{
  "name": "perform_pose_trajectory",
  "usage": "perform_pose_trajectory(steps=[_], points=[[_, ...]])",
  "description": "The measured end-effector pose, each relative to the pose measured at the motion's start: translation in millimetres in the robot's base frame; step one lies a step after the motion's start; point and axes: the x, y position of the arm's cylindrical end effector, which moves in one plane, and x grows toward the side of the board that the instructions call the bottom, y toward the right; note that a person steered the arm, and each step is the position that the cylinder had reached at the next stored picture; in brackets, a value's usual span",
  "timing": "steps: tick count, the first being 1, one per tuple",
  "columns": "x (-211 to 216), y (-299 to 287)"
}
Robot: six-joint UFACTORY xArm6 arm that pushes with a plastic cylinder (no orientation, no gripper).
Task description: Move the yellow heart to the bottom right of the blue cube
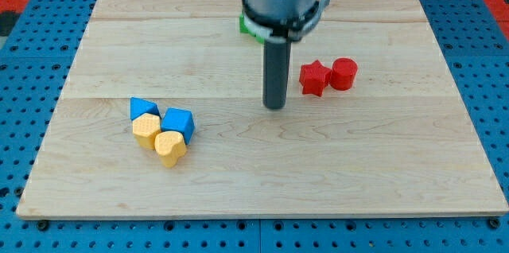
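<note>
My tip [274, 107], a bare rod gripping nothing, stands mid-board. The yellow heart [169, 148] lies well off toward the view's lower left, touching the blue cube [179, 121] from below (slightly left), so it needs nudging rightward.

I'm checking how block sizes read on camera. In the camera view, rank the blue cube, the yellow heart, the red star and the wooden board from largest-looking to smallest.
1. wooden board, by far.
2. blue cube, yellow heart and red star: these three look alike; the star lies farther toward the view's top, so I won't rank them.
</note>
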Motion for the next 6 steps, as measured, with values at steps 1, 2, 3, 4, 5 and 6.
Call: perform_pose_trajectory(steps=[1,2,3,4,5,6], points=[[85.3,26.9],[134.2,-40.8],[105.4,-97.6],[91.5,-189.5],[62.0,-160.2],[52.5,-138.2]])
